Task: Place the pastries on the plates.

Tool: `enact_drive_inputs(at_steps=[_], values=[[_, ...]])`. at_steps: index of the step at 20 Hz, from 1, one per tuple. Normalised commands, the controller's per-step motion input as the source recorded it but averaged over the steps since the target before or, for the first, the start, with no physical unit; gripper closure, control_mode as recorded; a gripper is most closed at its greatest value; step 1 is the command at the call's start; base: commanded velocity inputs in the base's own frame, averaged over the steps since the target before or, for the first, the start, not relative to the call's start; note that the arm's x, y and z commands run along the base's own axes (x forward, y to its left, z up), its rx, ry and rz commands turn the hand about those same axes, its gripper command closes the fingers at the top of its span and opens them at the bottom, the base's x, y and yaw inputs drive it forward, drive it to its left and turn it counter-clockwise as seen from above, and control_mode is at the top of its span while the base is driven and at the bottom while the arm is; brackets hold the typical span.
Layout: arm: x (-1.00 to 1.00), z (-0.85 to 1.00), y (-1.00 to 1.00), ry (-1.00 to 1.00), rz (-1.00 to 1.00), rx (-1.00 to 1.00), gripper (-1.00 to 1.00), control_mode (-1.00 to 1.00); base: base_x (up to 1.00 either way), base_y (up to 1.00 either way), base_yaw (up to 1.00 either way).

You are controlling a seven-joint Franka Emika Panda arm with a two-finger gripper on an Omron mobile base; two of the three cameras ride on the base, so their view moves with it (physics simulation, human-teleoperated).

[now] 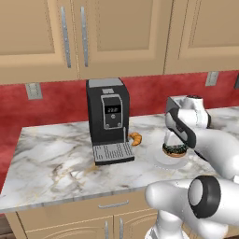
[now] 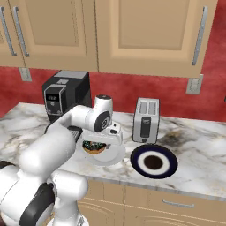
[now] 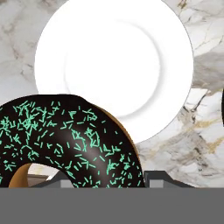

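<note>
Simulated kitchen: chocolate donut (image 3: 65, 140) gripped over a white plate (image 3: 113, 52) on a marble counter (image 1: 51, 158).

Largest first: tan wall cabinets (image 1: 84, 32) above a red backsplash; grey-veined marble counter below. White robot arm (image 2: 66, 132) bent low over the counter's front. Black coffee machine (image 1: 108, 119) at the back left, silver toaster (image 2: 146, 119) further right. Glossy white plate near the front edge; navy plate (image 2: 153, 162) with white inner ring just beside it, in front of the toaster. Gripper (image 2: 95, 145) clamped narrow on the ring donut with green sprinkles, held just over the white plate, contact not discernible. Small golden croissant (image 1: 136, 138) lying beside the coffee machine's base.
</note>
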Motion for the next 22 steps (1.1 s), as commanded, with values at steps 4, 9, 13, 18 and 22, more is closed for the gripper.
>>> enact_drive_inputs(at_steps=[4, 9, 13, 18, 22], values=[[0.24, -0.2, -0.03, 0.04, -0.03, 0.0, 1.0, -1.0, 0.0, 0.0, 0.0], [0.26, -0.37, -0.02, 0.05, -0.06, 0.0, 1.0, -1.0, 0.0, 0.0, 0.0], [0.28, -0.42, 0.0, 0.02, -0.09, 0.0, 1.0, -1.0, 0.0, 0.0, 0.0], [0.22, -0.12, 0.0, 0.0, -0.08, 0.0, 1.0, -1.0, 0.0, 0.0, 0.0], [0.29, -0.08, 0.0, 0.01, -0.08, 0.0, 1.0, -1.0, 0.0, 0.0, 0.0]])
